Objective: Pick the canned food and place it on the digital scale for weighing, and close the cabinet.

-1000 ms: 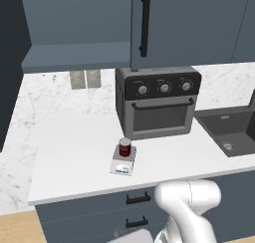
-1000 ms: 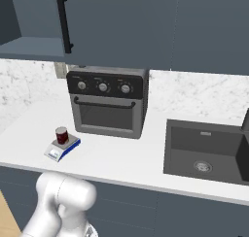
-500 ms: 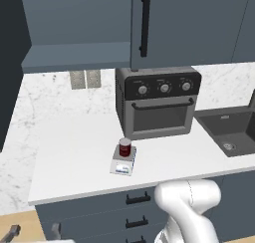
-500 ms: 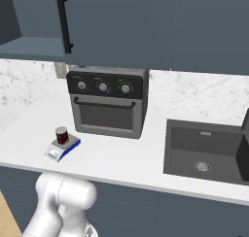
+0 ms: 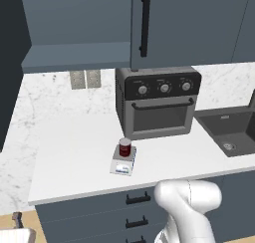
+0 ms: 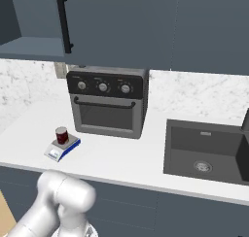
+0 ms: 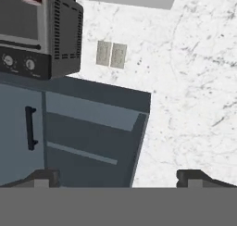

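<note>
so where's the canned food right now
The canned food stands upright on the digital scale, on the white counter just in front of the toaster oven's left corner, left of the sink.

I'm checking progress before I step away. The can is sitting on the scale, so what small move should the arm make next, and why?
Probably swing the tool toward the open left door of the cabinet, ready to push it shut. The canned food already stands on the digital scale, the tool is open and empty, and the cabinet's left compartment is uncovered.
</note>
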